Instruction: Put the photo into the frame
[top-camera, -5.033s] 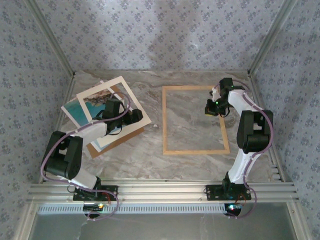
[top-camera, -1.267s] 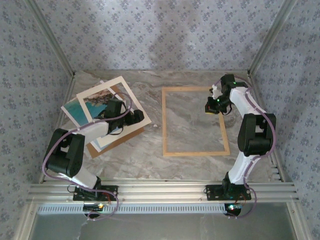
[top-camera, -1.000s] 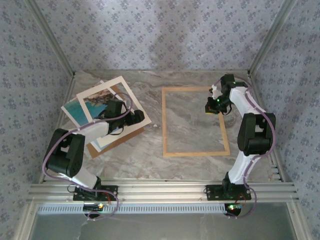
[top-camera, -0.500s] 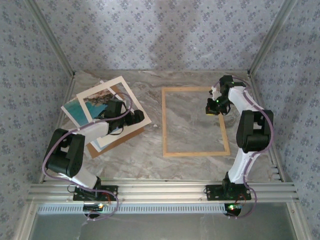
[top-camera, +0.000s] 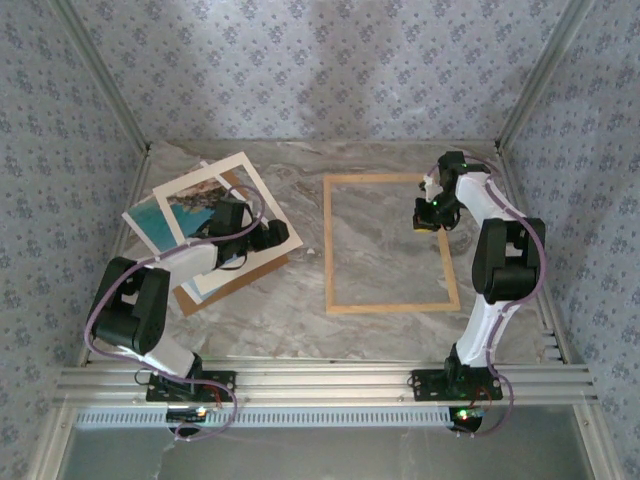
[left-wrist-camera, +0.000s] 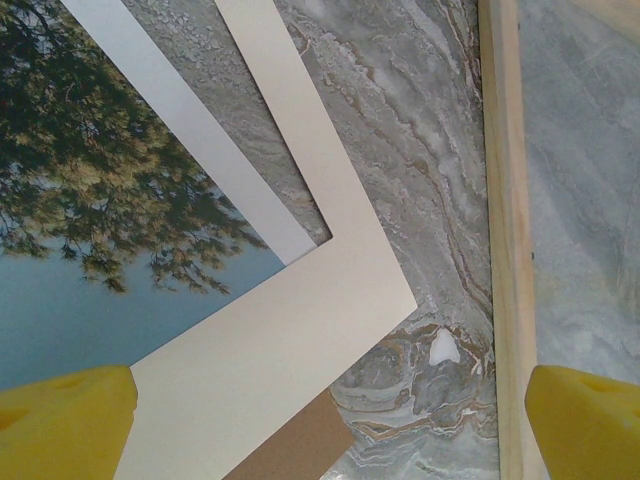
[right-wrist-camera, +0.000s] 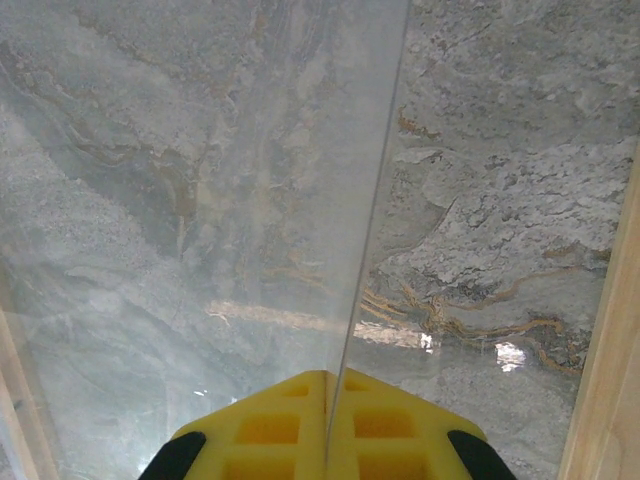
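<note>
While my left gripper (top-camera: 272, 235) hangs wide open over the mat (top-camera: 255, 195) corner, the photo (top-camera: 160, 222) lies partly under that mat at the table's left, well apart from the frame (top-camera: 328, 250). My right gripper (right-wrist-camera: 328, 400) is pinched tight on a clear pane (right-wrist-camera: 250, 200) edge inside the frame's right rail.
</note>
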